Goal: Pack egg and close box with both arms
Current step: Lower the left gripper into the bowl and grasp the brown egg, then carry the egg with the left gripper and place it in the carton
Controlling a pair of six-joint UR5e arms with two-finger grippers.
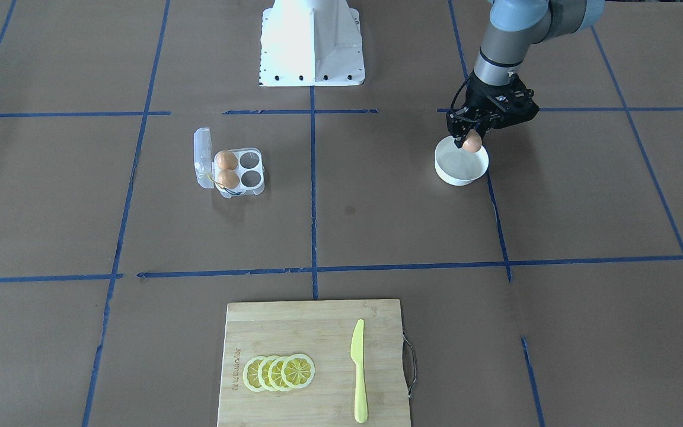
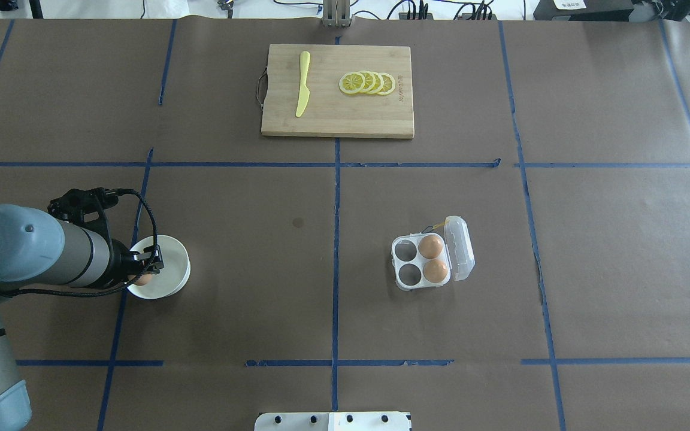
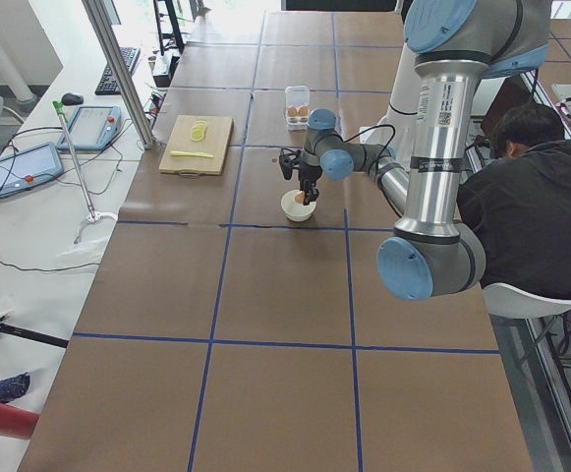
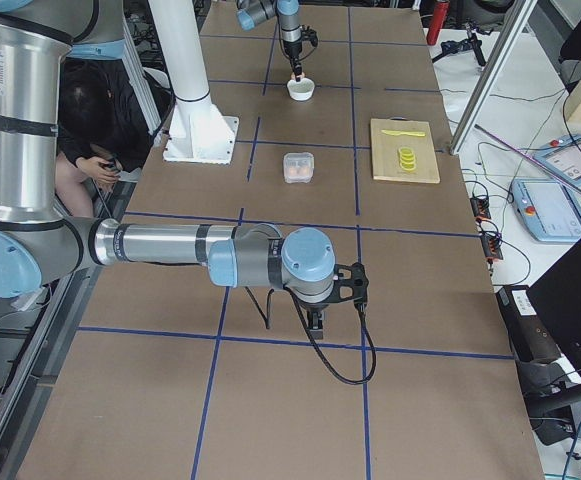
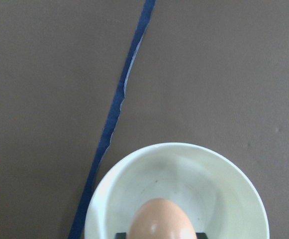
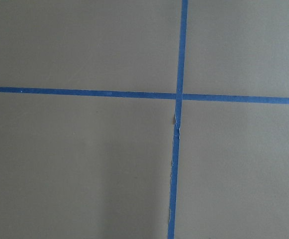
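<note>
My left gripper [image 1: 470,142] is shut on the orange-brown egg [image 1: 472,142] and holds it just above the round white bowl [image 1: 460,178]. The left wrist view shows the egg [image 5: 161,220] over the bowl [image 5: 243,184]. In the overhead view the egg [image 2: 144,279] is half hidden by the gripper. The clear box [image 1: 251,191] sits open left of centre, its lid [image 1: 203,157] tipped back. It holds two other brown eggs, and two cups are empty. My right gripper [image 4: 317,322] shows only in the exterior right view, low over bare table; I cannot tell whether it is open or shut.
A wooden cutting board [image 1: 318,332] with lemon slices [image 1: 279,372] and a yellow knife [image 1: 358,367] lies at the table's far side from the robot. The white pedestal base [image 1: 312,41] stands at the robot's side. A seated person [image 3: 531,206] is beside the table.
</note>
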